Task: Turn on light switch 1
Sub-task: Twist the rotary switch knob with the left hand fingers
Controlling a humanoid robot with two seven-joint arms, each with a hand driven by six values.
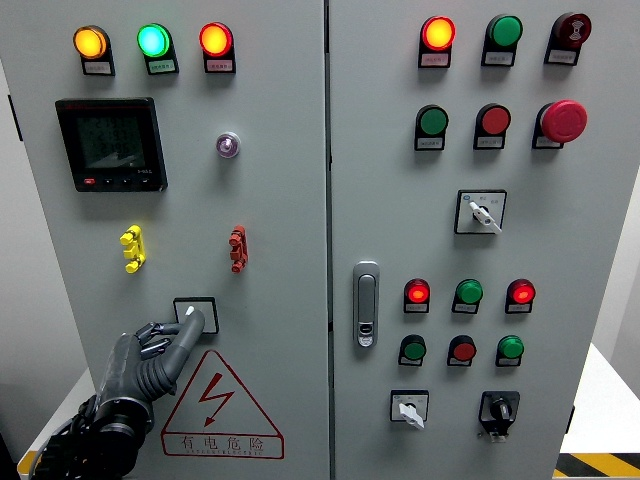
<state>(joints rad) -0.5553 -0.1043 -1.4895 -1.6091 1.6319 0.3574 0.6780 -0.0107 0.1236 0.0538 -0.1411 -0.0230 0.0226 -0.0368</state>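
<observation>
The light switch [195, 314], a small rotary selector on a square plate with a pale knob, sits low on the left door of the cabinet [290, 200], near the middle of that door's width and directly above the red triangular hazard sticker [222, 405]. Its knob handle appears to lean from upper right to lower left, though the finger partly covers it, so the exact angle is hard to read.

The left hand [158, 352] comes up from the lower left corner, and the switch lies up and to the right of its palm. One extended finger [188, 330] reaches along that same diagonal and its tip rests on or right against the knob; the other fingers are loosely curled beneath, closed around nothing. So the hand is not clamped on the switch, only touching it with a fingertip.

The finger's long axis nearly matches the handle's lean, so I judge that turning the knob calls for a sideways push or a pinch rather than more forward reach.

The right hand is out of view, so the left is plainly the nearer one. The yellow [132, 248] and red [237, 248] toggles sit above the switch, well clear of the finger.
</observation>
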